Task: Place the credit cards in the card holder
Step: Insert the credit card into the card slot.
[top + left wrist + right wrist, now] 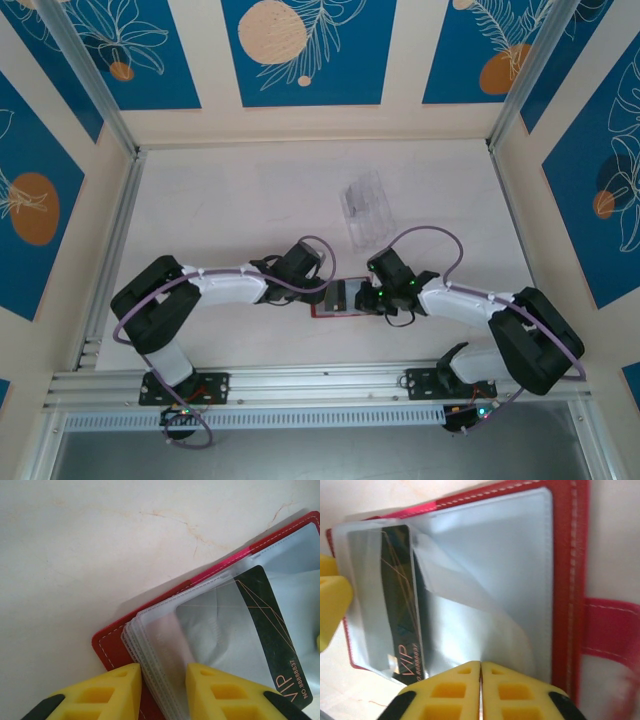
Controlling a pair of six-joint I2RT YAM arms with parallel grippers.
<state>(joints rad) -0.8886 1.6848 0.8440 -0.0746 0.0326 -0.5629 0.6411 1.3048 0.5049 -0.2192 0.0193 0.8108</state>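
Note:
The red card holder (338, 298) lies open on the table between my two grippers, its clear sleeves fanned out over the red cover (112, 647). A black credit card (272, 640) marked VIP sits inside one sleeve, its end sticking out (400, 605). My left gripper (164, 680) is part open around the edge of the sleeve stack, one yellow finger on each side of it. A single clear sleeve leaf (470, 600) curls up from the card holder (577, 580) to my right gripper (481, 667), whose fingertips are pressed together on it.
A clear plastic tray (365, 208) lies on the table behind the card holder. Aluminium rails (300, 382) run along the near edge and both sides. A yellow finger (332, 605) of the left gripper shows at the left edge of the right wrist view.

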